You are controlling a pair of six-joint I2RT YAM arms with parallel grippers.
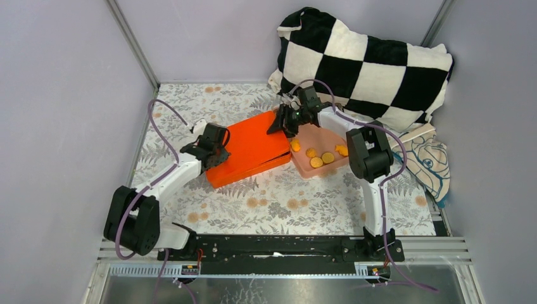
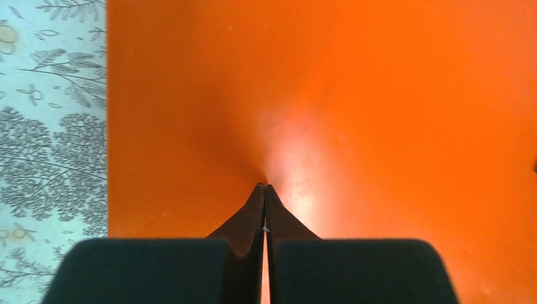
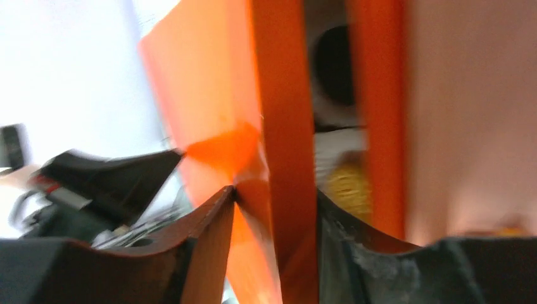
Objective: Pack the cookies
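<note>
A flat orange box (image 1: pixel 250 149) lies mid-table with its lid (image 2: pixel 354 101) still raised a little at the right end. My left gripper (image 1: pixel 218 151) is shut, its tips (image 2: pixel 264 187) resting on the lid near the box's left end. My right gripper (image 1: pixel 286 122) is at the box's far right corner, its jaws (image 3: pixel 275 191) apart with the lid's rim (image 3: pixel 285 126) between them. In the blurred right wrist view, the gap under the lid shows a golden cookie (image 3: pixel 348 183) and a dark round one (image 3: pixel 332 69). Several golden cookies (image 1: pixel 316 162) lie in the pink tray (image 1: pixel 316 172) beside the box.
A black-and-white checked pillow (image 1: pixel 367 63) leans against the back wall behind the tray. A pale cloth with a blue print (image 1: pixel 429 163) lies at the right edge. A floral cover (image 1: pixel 285 202) spreads over the table, with grey walls on three sides.
</note>
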